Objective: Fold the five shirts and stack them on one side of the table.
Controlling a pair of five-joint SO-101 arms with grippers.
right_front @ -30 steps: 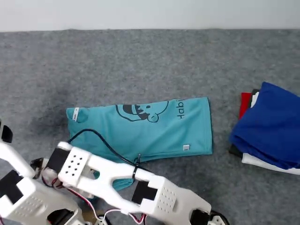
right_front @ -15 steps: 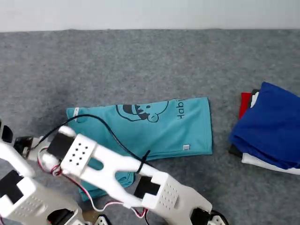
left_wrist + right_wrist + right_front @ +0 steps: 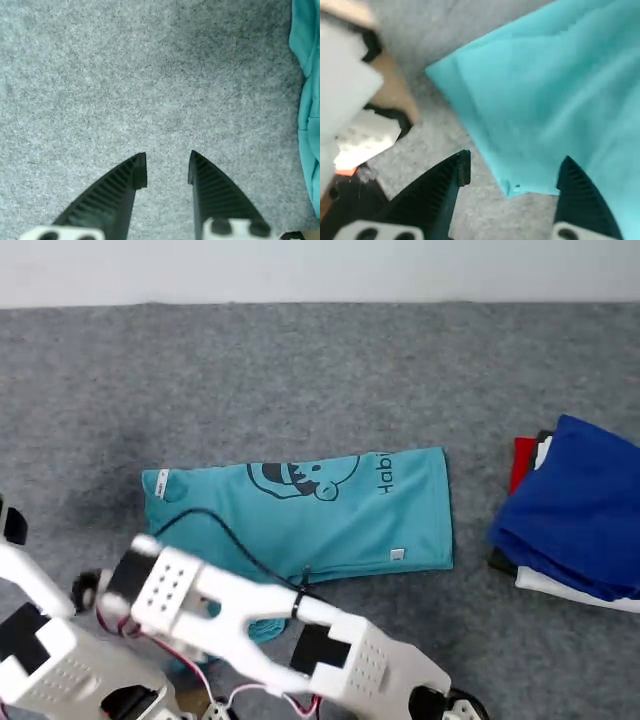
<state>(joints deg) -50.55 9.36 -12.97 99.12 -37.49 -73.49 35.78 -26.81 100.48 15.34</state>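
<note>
1. The teal shirt [image 3: 330, 520] lies flat mid-table; white arms [image 3: 250, 625] hide its near left corner.
2. The right gripper [image 3: 516, 165] hangs spread wide over a blurred shirt corner.
3. The left gripper [image 3: 167, 162], narrowly parted, holds nothing above the bare grey table [image 3: 125, 75].
4. The folded stack [image 3: 580, 505] sits at the table's right side, cut off by the frame.

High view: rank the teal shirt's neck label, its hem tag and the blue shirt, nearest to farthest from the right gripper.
1. Neck label, at the teal shirt's left end, closest to the right gripper.
2. Hem tag, near the shirt's right edge.
3. Blue shirt, far right.
</note>
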